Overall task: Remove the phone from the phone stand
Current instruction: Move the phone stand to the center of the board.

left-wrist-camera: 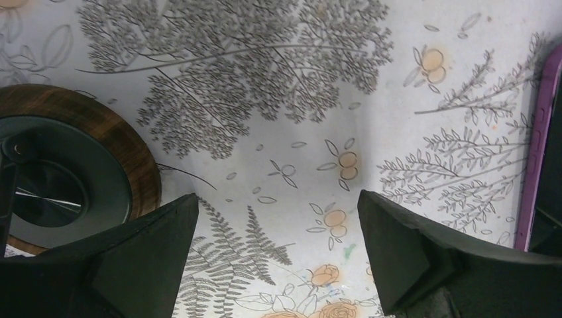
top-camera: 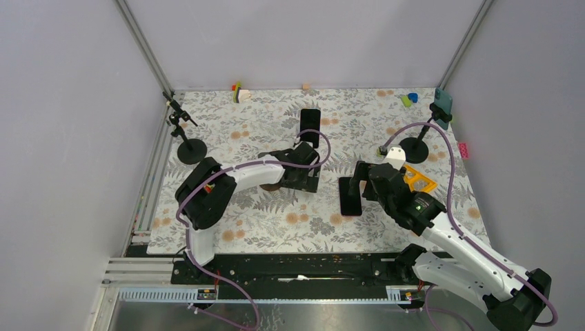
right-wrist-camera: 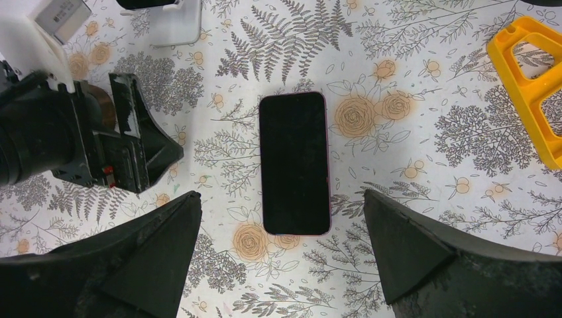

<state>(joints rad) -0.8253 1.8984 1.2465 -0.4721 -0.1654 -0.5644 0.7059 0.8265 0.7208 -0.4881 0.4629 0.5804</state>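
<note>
Phone (right-wrist-camera: 295, 162), pink-rimmed with a dark screen, lies flat on the patterned surface (right-wrist-camera: 424, 218) at the centre of the right wrist view, well apart from the white wire stand (right-wrist-camera: 199, 26) whose foot shows at the top edge. It looks already off the stand, though a second dark phone (top-camera: 310, 124) propped at upper centre of the top view leaves me unsure which one is meant. The right hand (right-wrist-camera: 280, 199) hangs directly above the flat one, fingers spread wide to either side of its width, gripping nothing. If this is the let-go, the clean way is to rise straight up before swinging away, so neither finger drags the phone or clips the yellow frame (right-wrist-camera: 523, 73) at upper right. The right arm reaches in from the lower right of the top view, wrist bent downward. The left hand (left-wrist-camera: 278, 202) is likewise wide open and empty, low over the surface between a wooden-rimmed disc (left-wrist-camera: 142, 165) and the phone's pink edge.
</note>
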